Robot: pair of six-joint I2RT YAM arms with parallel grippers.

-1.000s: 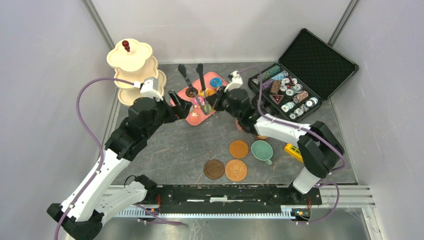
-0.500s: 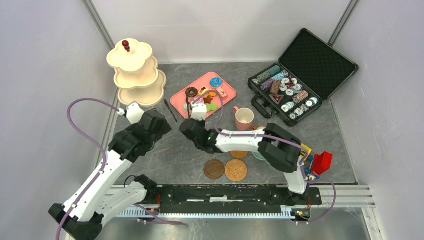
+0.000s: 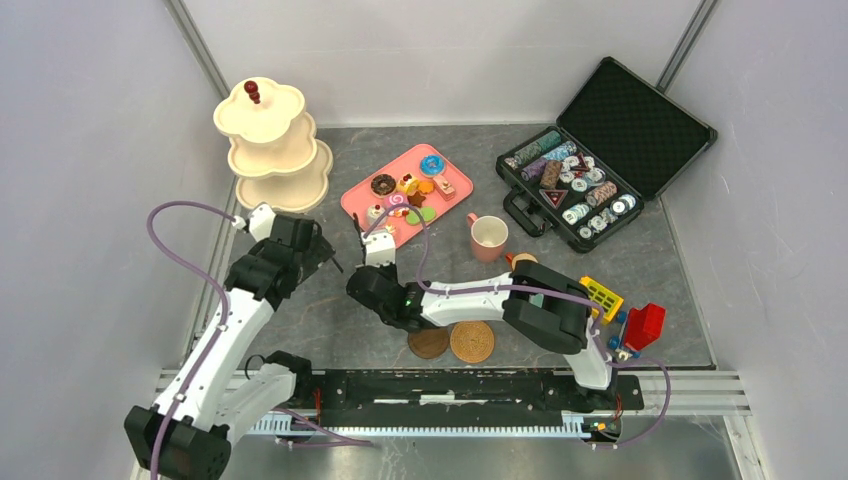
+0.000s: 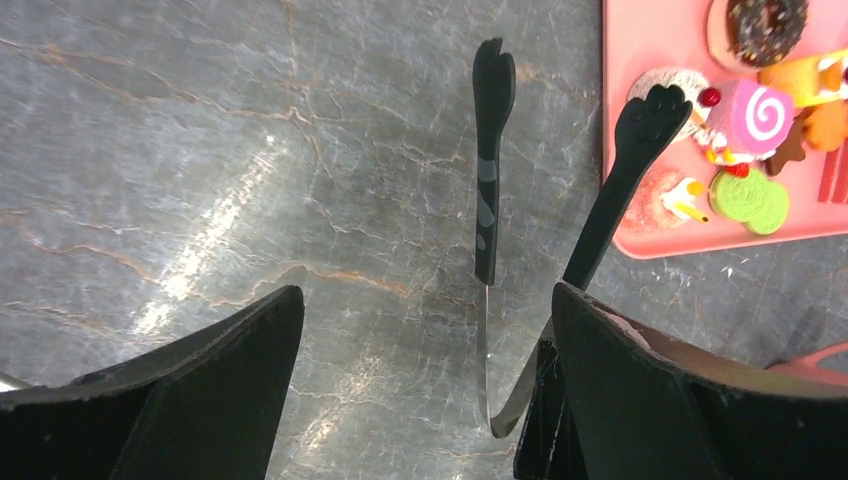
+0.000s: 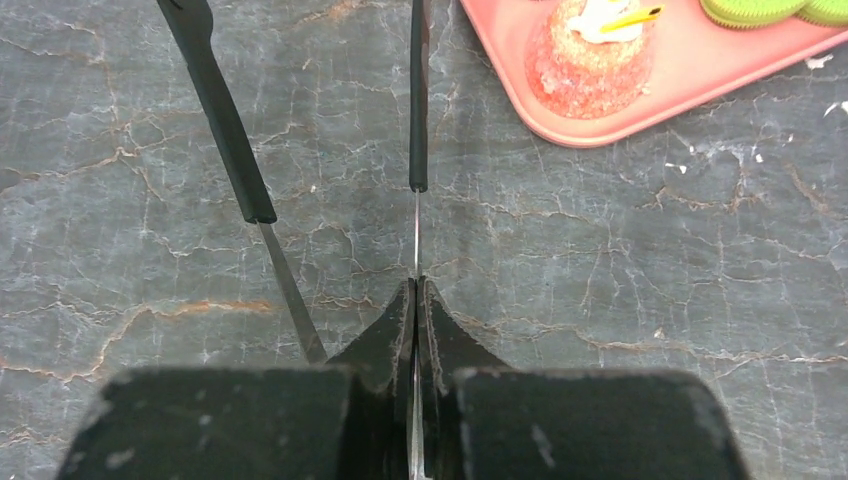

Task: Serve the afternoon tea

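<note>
My right gripper (image 5: 417, 285) is shut on one thin metal blade of the black-handled tongs (image 5: 418, 120). Their other arm splays off to the left. The tongs (image 4: 487, 200) point at the pink tray (image 4: 615, 100) of toy pastries (image 4: 750, 112), and one tip lies over its left edge. My left gripper (image 4: 428, 295) hangs open above bare table, just left of the tongs, holding nothing. From above, the cream three-tier stand (image 3: 270, 150) is at the back left. The pink cup (image 3: 488, 236) sits right of the tray (image 3: 450, 165), and two brown coasters (image 3: 471, 341) lie near the front.
An open black case (image 3: 640, 110) of striped poker chips (image 3: 570, 185) sits at the back right. A yellow gridded block (image 3: 600, 296) and a red block (image 3: 645, 322) lie at the right, beside my right arm. Grey walls close in on both sides.
A second ago both grippers were over the tray. My right arm has since swung to the tray's near-left corner with the tongs. My left gripper has drawn back off the tray.
</note>
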